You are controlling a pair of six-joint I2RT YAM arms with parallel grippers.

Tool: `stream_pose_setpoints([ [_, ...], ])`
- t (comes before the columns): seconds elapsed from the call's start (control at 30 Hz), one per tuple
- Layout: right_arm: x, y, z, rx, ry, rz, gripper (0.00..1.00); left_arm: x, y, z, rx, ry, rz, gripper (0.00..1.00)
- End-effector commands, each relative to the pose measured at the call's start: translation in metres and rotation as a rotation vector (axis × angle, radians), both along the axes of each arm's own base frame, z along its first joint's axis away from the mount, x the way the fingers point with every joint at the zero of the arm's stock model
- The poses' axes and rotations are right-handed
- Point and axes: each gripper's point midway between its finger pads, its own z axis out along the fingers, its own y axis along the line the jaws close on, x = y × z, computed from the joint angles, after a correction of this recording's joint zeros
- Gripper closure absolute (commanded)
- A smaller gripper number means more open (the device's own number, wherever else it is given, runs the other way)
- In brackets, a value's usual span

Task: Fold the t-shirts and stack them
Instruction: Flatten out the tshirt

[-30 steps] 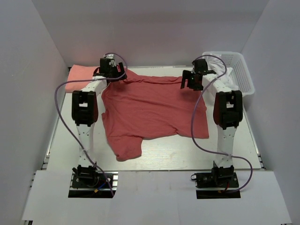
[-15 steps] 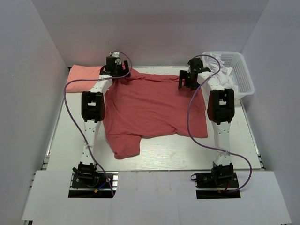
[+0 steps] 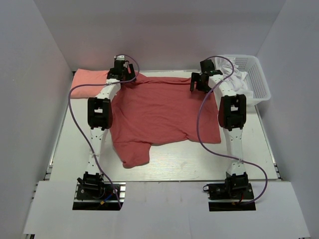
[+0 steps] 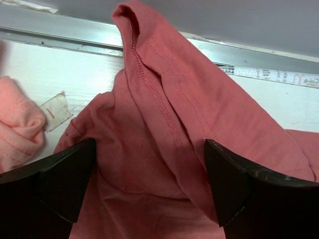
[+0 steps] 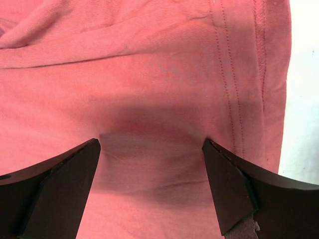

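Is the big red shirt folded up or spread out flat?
Spread out, not folded. The red t-shirt lies open across the table, one sleeve sticking out; only its far left corner is bunched.

The brick-red t-shirt is matt, finely knitted cloth with rows of raised stitching along its hems. To its left, the salmon-pink t-shirt is a softer, fuzzier matt cloth. Under it, the table is white, smooth and faintly glossy. Beyond it runs a dull brushed metal rail. To its right, the basket is white latticed plastic. Over it, the left gripper and right gripper have matt black plastic fingers.
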Motion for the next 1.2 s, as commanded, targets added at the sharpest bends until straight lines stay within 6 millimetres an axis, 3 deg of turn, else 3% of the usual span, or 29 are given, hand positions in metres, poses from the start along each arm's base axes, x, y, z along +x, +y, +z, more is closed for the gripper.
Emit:
stream_pose_setpoints([
  [0.0,0.009,0.012,0.019,0.023,-0.055,0.042,0.1,0.003,-0.005,0.022,-0.053,-0.03,-0.033,0.0],
  [0.07,0.016,0.02,0.052,0.034,-0.132,0.065,0.1,0.009,-0.004,0.05,-0.054,-0.086,-0.025,0.0],
  [0.13,0.016,0.028,0.069,0.028,-0.17,0.088,0.1,0.011,-0.004,0.086,-0.06,-0.142,-0.026,0.0],
  [0.17,0.018,0.03,0.096,0.028,-0.222,0.102,0.1,0.01,-0.004,0.099,-0.063,-0.162,-0.026,0.0],
  [0.23,0.016,0.038,0.114,0.022,-0.259,0.137,0.1,0.006,-0.006,0.125,-0.079,-0.193,-0.031,0.0],
  [0.27,0.014,0.04,0.142,0.026,-0.309,0.147,0.1,0.002,-0.007,0.149,-0.087,-0.226,-0.04,0.0],
  [0.3,0.009,0.05,0.15,0.021,-0.322,0.175,0.1,-0.001,-0.006,0.16,-0.088,-0.234,-0.04,0.0],
  [0.33,0.003,0.052,0.176,0.028,-0.358,0.183,0.1,-0.008,-0.007,0.184,-0.095,-0.252,-0.051,0.0],
  [0.37,0.001,0.054,0.173,0.02,-0.351,0.189,0.1,-0.013,-0.007,0.196,-0.096,-0.26,-0.052,0.0],
  [0.43,-0.019,0.065,0.195,0.031,-0.373,0.225,0.1,-0.025,-0.007,0.217,-0.102,-0.264,-0.061,0.0],
  [0.47,-0.025,0.065,0.199,0.035,-0.374,0.223,0.1,-0.037,-0.007,0.214,-0.101,-0.215,-0.068,0.0],
  [0.5,-0.048,0.07,0.205,0.041,-0.364,0.243,0.1,-0.053,-0.011,0.24,-0.104,-0.229,-0.078,0.0],
  [0.57,-0.066,0.085,0.204,0.083,-0.355,0.247,0.1,-0.087,-0.009,0.223,-0.117,-0.103,-0.068,0.0],
  [0.6,-0.099,0.078,0.189,0.075,-0.307,0.245,0.1,-0.115,-0.014,0.253,-0.141,-0.117,-0.08,0.0],
  [0.63,-0.109,0.078,0.186,0.068,-0.31,0.236,0.1,-0.142,-0.011,0.218,-0.16,0.002,-0.052,0.0],
  [0.67,-0.118,0.097,0.192,0.108,-0.345,0.249,0.1,-0.167,-0.009,0.21,-0.177,0.05,-0.032,0.0],
  [0.7,-0.154,0.091,0.176,0.125,-0.296,0.271,0.1,-0.189,-0.014,0.206,-0.207,0.072,-0.036,0.0],
  [0.73,-0.174,0.111,0.174,0.189,-0.272,0.337,0.1,-0.233,-0.017,0.2,-0.257,0.071,-0.031,0.0],
  [0.77,-0.202,0.123,0.166,0.233,-0.236,0.398,0.1,-0.255,-0.018,0.196,-0.287,0.063,-0.038,0.0],
  [0.8,-0.223,0.127,0.156,0.259,-0.208,0.426,0.1,-0.297,-0.022,0.148,-0.319,0.169,-0.045,0.0],
  [0.83,-0.242,0.131,0.149,0.284,-0.198,0.459,0.1,-0.317,-0.024,0.148,-0.363,0.153,-0.045,0.0],
  [0.87,-0.267,0.152,0.146,0.342,-0.162,0.552,0.1,-0.344,-0.027,0.175,-0.404,0.057,-0.083,0.0],
  [0.9,-0.286,0.173,0.153,0.402,-0.169,0.607,0.1,-0.37,-0.02,0.142,-0.416,0.114,-0.031,0.0],
  [0.93,-0.324,0.187,0.133,0.457,-0.084,0.701,0.1,-0.384,-0.022,0.138,-0.457,0.114,-0.011,0.0],
  [0.97,-0.335,0.196,0.131,0.483,-0.076,0.734,0.1,-0.404,-0.025,0.129,-0.473,0.154,-0.035,0.0],
  [1.03,-0.373,0.22,0.113,0.509,0.018,0.81,0.1,-0.438,-0.026,0.112,-0.496,0.214,-0.051,0.0],
  [1.07,-0.381,0.223,0.109,0.514,0.04,0.823,0.1,-0.463,-0.023,0.087,-0.494,0.321,-0.027,0.0],
  [1.13,-0.404,0.225,0.092,0.509,0.091,0.844,0.1,-0.494,-0.02,0.066,-0.501,0.383,-0.002,0.0],
  [1.17,-0.405,0.223,0.088,0.504,0.096,0.826,0.1,-0.503,-0.023,0.062,-0.535,0.402,0.007,0.0],
])
